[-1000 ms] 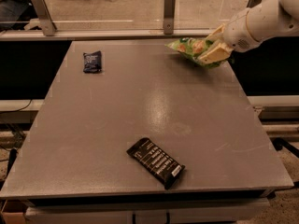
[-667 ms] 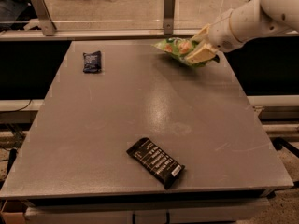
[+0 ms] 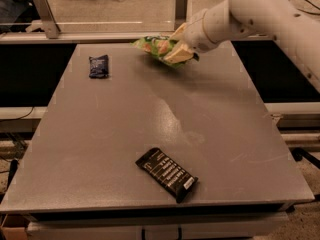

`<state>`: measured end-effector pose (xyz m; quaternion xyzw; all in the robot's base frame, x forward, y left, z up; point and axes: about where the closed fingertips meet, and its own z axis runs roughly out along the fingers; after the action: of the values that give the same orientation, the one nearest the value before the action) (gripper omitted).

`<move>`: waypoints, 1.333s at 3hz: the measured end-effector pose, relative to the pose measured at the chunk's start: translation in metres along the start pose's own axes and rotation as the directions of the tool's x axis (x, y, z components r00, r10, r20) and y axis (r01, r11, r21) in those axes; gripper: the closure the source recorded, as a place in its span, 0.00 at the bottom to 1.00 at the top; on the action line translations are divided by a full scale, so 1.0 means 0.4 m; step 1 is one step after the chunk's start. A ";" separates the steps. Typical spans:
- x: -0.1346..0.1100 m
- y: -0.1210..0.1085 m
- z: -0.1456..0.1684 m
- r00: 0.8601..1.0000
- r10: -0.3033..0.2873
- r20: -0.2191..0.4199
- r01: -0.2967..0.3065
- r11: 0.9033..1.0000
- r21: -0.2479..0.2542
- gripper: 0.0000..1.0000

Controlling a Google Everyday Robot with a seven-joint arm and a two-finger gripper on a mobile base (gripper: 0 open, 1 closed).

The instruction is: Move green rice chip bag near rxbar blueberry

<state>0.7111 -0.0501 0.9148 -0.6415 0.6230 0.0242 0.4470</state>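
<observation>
The green rice chip bag (image 3: 156,46) is a crinkly bright green bag held off the table near the far edge, right of centre. My gripper (image 3: 178,45) is shut on its right end, with the white arm reaching in from the upper right. The rxbar blueberry (image 3: 99,66) is a small dark navy wrapper lying flat on the grey table (image 3: 100,134) at the far left, a short way left of and below the bag.
A longer black bar with white text (image 3: 167,174) lies near the table's front edge. A glass barrier with metal posts (image 3: 181,4) runs behind the far edge. Dark gaps flank the table left and right.
The gripper has carried the green bag leftward along the far edge, closer to the navy wrapper. The two bars on the table have not moved.
</observation>
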 end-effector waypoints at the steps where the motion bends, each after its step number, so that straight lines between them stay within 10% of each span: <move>1: -0.073 -0.010 0.097 0.999 -0.032 0.029 0.032 0.999 0.002 1.00; 2: -0.139 -0.001 0.169 0.997 -0.049 0.061 0.049 0.999 -0.003 1.00; 4: -0.203 0.039 0.264 0.994 -0.077 0.079 0.080 0.996 -0.035 0.61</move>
<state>0.7357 0.0795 0.8905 -0.6725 0.5789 0.0431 0.4591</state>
